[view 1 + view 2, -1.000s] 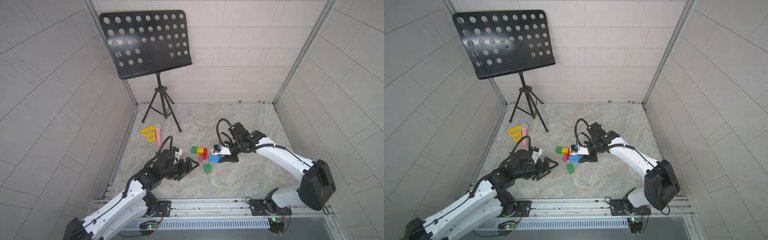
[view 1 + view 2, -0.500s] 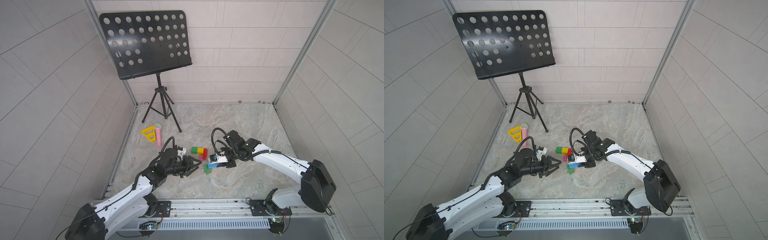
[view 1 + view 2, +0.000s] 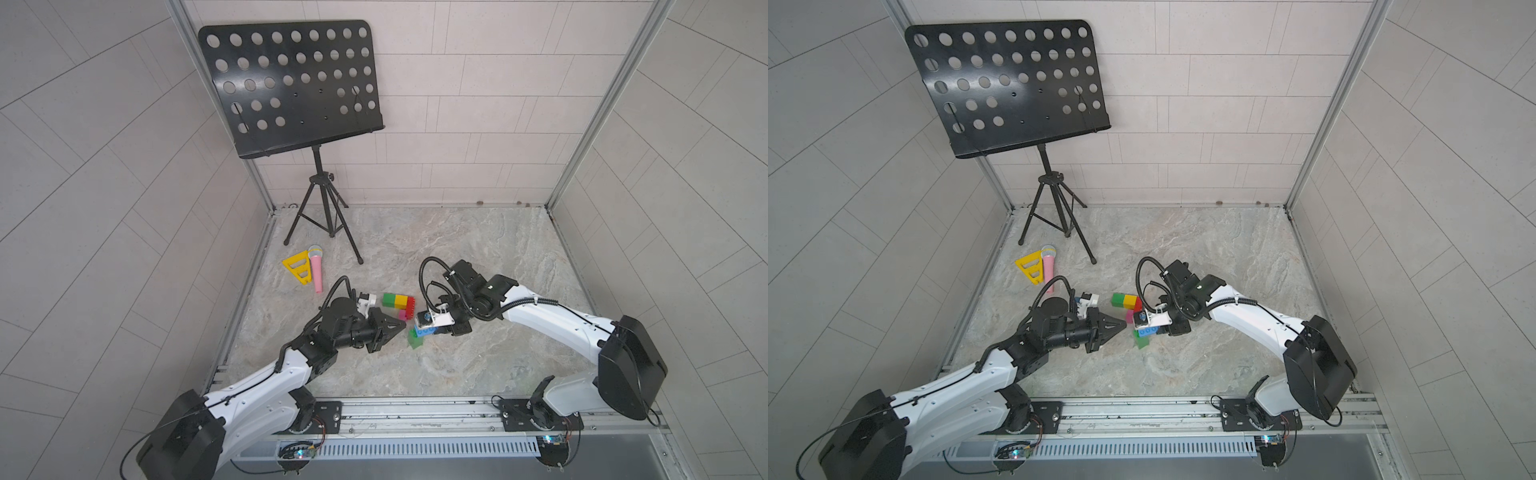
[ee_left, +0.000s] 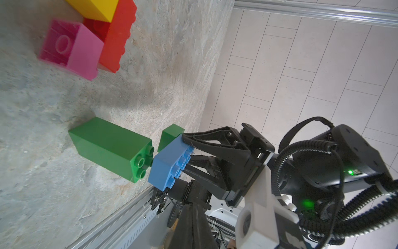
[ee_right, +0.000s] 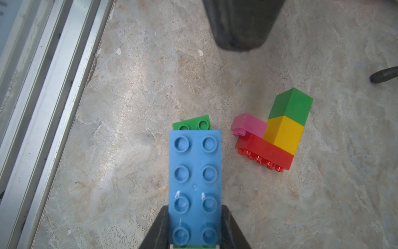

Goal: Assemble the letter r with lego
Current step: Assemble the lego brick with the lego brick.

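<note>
My right gripper (image 5: 195,228) is shut on one end of the long blue brick (image 5: 195,183) and holds it low over the floor. The brick's free end overlaps the studded end of a green stack (image 4: 109,146) lying on its side; whether they are joined I cannot tell. A small green brick (image 4: 171,137) shows behind the blue one. Beside them lies an assembly: red brick (image 5: 265,151), yellow brick (image 5: 282,131), green brick (image 5: 290,105), pink brick (image 5: 249,125). My left gripper (image 3: 399,326) is shut and empty, pointing at the pink brick (image 3: 402,316) from close by.
A black music stand (image 3: 320,199) stands at the back left on its tripod. A yellow plastic triangle (image 3: 297,268) and a pink toy microphone (image 3: 316,270) lie near the left wall. The metal rail (image 3: 415,409) runs along the front edge.
My left gripper went from open to shut and moved toward the bricks. The right gripper carried the blue brick down and left to the green stack.
</note>
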`<act>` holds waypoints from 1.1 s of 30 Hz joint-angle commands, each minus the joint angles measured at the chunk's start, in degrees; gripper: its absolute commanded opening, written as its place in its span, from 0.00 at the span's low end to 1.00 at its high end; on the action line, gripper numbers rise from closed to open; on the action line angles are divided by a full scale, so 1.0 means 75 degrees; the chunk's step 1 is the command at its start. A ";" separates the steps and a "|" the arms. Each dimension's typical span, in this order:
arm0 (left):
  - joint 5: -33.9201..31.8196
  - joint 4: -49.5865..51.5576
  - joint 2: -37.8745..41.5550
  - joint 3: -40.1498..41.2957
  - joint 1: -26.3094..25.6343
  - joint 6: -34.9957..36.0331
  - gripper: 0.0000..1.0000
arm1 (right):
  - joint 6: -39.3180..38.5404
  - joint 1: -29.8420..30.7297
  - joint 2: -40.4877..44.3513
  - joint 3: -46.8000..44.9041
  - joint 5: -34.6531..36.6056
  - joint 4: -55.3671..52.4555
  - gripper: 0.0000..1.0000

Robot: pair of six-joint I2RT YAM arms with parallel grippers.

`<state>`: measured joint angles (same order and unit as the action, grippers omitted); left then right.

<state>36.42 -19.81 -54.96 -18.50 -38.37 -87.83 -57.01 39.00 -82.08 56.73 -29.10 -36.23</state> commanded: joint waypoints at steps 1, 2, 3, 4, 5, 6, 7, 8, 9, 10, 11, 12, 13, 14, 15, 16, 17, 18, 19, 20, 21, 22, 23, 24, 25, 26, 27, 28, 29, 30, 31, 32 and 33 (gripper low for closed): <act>0.0076 -0.0496 -0.0156 -0.0110 -0.0125 -0.0189 0.06 | -0.0159 0.0086 -0.0114 0.0181 -0.0004 -0.0255 0.00; 0.0082 -0.0547 -0.0224 -0.0129 -0.0182 -0.0205 0.05 | -0.0139 0.0098 -0.0149 0.0206 0.0035 -0.0262 0.00; 0.0089 -0.0588 -0.0308 -0.0145 -0.0227 -0.0211 0.04 | -0.0136 0.0116 -0.0170 0.0230 0.0058 -0.0298 0.00; 0.0079 -0.0633 -0.0383 -0.0158 -0.0289 -0.0223 0.04 | -0.0143 0.0112 -0.0204 0.0274 0.0080 -0.0333 0.00; 0.0082 -0.0696 -0.0461 -0.0170 -0.0339 -0.0241 0.03 | -0.0155 0.0120 -0.0232 0.0320 0.0095 -0.0388 0.00; 0.0064 -0.0758 -0.0528 -0.0158 -0.0382 -0.0257 0.03 | -0.0188 0.0129 -0.0246 0.0351 0.0105 -0.0421 0.00; 0.0039 -0.0805 -0.0590 -0.0158 -0.0426 -0.0279 0.02 | -0.0213 0.0132 -0.0260 0.0391 0.0118 -0.0433 0.00; 0.0029 -0.0866 -0.0641 -0.0158 -0.0459 -0.0305 0.02 | -0.0225 0.0146 -0.0279 0.0406 0.0130 -0.0439 0.00; 0.0022 -0.0933 -0.0683 -0.0158 -0.0491 -0.0332 0.01 | -0.0238 0.0143 -0.0288 0.0442 0.0141 -0.0454 0.00; 0.0018 -0.1000 -0.0718 -0.0158 -0.0507 -0.0354 0.00 | -0.0258 0.0148 -0.0304 0.0481 0.0142 -0.0501 0.00; 0.0018 -0.1040 -0.0744 -0.0158 -0.0520 -0.0375 0.00 | -0.0272 0.0150 -0.0322 0.0526 0.0142 -0.0544 0.00; 0.0008 -0.1073 -0.0755 -0.0158 -0.0532 -0.0384 0.00 | -0.0295 0.0153 -0.0357 0.0599 0.0147 -0.0615 0.00; 0.0003 -0.1073 -0.0750 -0.0157 -0.0530 -0.0386 0.00 | -0.0328 0.0162 -0.0403 0.0670 0.0141 -0.0710 0.00; -0.0004 -0.1073 -0.0756 -0.0147 -0.0538 -0.0394 0.00 | -0.0359 0.0166 -0.0452 0.0745 0.0134 -0.0801 0.00; 0.0005 -0.1073 -0.0739 -0.0146 -0.0544 -0.0392 0.00 | -0.0398 0.0160 -0.0510 0.0829 0.0119 -0.0948 0.00; -0.0016 -0.1076 -0.0716 -0.0145 -0.0544 -0.0400 0.00 | -0.0431 0.0167 -0.0567 0.0899 0.0097 -0.1041 0.00; -0.0017 -0.1073 -0.0704 -0.0124 -0.0540 -0.0411 0.00 | -0.0474 0.0170 -0.0612 0.0936 0.0078 -0.1101 0.00; -0.0027 -0.1073 -0.0676 -0.0113 -0.0549 -0.0418 0.00 | -0.0507 0.0178 -0.0661 0.0967 0.0081 -0.1145 0.00; -0.0033 -0.1072 -0.0647 -0.0111 -0.0538 -0.0424 0.00 | -0.0499 0.0193 -0.0703 0.0985 0.0089 -0.1152 0.00; -0.0026 -0.1072 -0.0642 -0.0111 -0.0544 -0.0434 0.00 | -0.0513 0.0196 -0.0732 0.1009 0.0073 -0.1171 0.00; -0.0028 -0.1073 -0.0621 -0.0111 -0.0544 -0.0441 0.00 | -0.0522 0.0202 -0.0768 0.1008 0.0078 -0.1181 0.00; -0.0025 -0.1079 -0.0617 -0.0114 -0.0543 -0.0441 0.00 | -0.0519 0.0211 -0.0798 0.1013 0.0094 -0.1170 0.00; -0.0027 -0.1066 -0.0606 -0.0113 -0.0538 -0.0441 0.00 | -0.0530 0.0214 -0.0809 0.1014 0.0084 -0.1181 0.00; -0.0025 -0.1069 -0.0594 -0.0100 -0.0544 -0.0450 0.00 | -0.0548 0.0214 -0.0831 0.1028 0.0089 -0.1193 0.00; -0.0031 -0.1063 -0.0594 -0.0092 -0.0543 -0.0450 0.00 | -0.0554 0.0214 -0.0842 0.1026 0.0112 -0.1187 0.00; -0.0031 -0.1062 -0.0594 -0.0088 -0.0544 -0.0449 0.00 | -0.0571 0.0214 -0.0853 0.1037 0.0119 -0.1192 0.00; -0.0030 -0.1078 -0.0599 -0.0089 -0.0544 -0.0450 0.00 | -0.0589 0.0222 -0.0865 0.1049 0.0130 -0.1197 0.00; -0.0031 -0.1078 -0.0622 -0.0099 -0.0544 -0.0451 0.00 | -0.0590 0.0230 -0.0884 0.1081 0.0142 -0.1210 0.00; -0.0027 -0.1106 -0.0642 -0.0099 -0.0544 -0.0444 0.00 | -0.0600 0.0225 -0.0896 0.1104 0.0148 -0.1234 0.00; -0.0007 -0.1136 -0.0664 -0.0099 -0.0543 -0.0453 0.00 | -0.0618 0.0225 -0.0920 0.1162 0.0152 -0.1269 0.00; 0.0003 -0.1158 -0.0685 -0.0099 -0.0544 -0.0464 0.00 | -0.0624 0.0225 -0.0946 0.1188 0.0153 -0.1297 0.00; 0.0006 -0.1189 -0.0709 -0.0099 -0.0543 -0.0475 0.00 | -0.0664 0.0231 -0.0969 0.1240 0.0160 -0.1341 0.00; 0.0017 -0.1212 -0.0732 -0.0099 -0.0544 -0.0477 0.00 | -0.0692 0.0231 -0.1015 0.1293 0.0149 -0.1377 0.00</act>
<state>36.21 -26.41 -60.25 -18.52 -42.19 -90.63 -60.34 40.25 -88.77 64.90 -27.94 -43.99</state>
